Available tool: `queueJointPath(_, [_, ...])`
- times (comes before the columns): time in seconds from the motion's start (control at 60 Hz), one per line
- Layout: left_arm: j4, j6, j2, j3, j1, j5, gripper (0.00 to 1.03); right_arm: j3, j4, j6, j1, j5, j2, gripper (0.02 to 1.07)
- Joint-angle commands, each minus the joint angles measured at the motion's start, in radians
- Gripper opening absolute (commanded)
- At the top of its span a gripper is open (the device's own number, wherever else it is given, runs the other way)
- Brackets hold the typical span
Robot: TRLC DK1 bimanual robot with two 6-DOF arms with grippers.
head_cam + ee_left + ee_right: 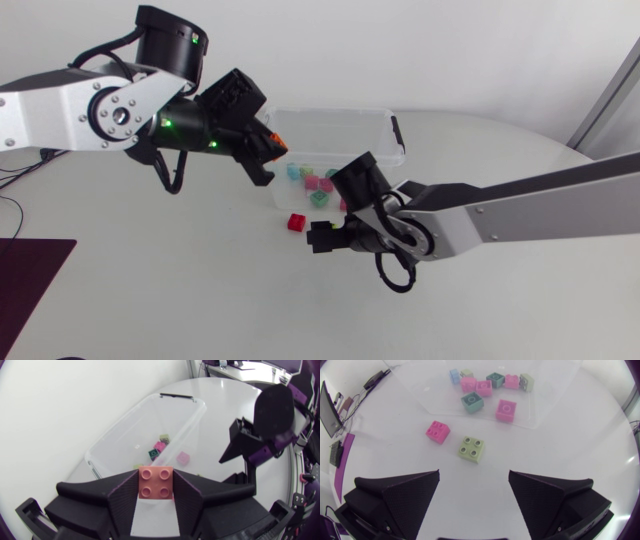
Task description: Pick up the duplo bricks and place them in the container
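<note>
My left gripper hovers over the near-left end of the clear plastic container, shut on an orange duplo brick with its studs facing the camera. Several pink, teal and pale bricks lie in the container. My right gripper is open, low over the table in front of the container. Just ahead of it on the table lie a pale green brick and a red brick. In the head view the red brick shows to the left of the right gripper.
A dark purple mat covers the table's front left corner. The container's black latch sits at its right end. My right arm stretches across the right half of the table.
</note>
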Motion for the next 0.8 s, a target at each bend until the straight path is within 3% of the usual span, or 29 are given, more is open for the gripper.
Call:
queueJointPath(0.0, [0.043, -0.079, 0.068, 0.073, -0.003, -0.014, 0.29, 0.098, -0.08, 0.089, 0.021, 0.015, 0.064, 1.02])
queueJointPath(0.133, [0.058, -0.131, 0.168, 0.17, 0.008, -0.048, 0.3, 0.234, -0.25, 0.121, 0.064, 0.082, 0.147, 1.02])
queueJointPath(0.417, [0.061, -0.207, 0.357, 0.343, 0.02, -0.112, 0.3, 0.421, -0.444, 0.189, 0.057, 0.116, 0.317, 1.01])
queueJointPath(0.783, [0.081, -0.289, 0.499, 0.491, 0.02, -0.172, 0.31, 0.47, -0.46, 0.236, 0.003, 0.087, 0.36, 0.96])
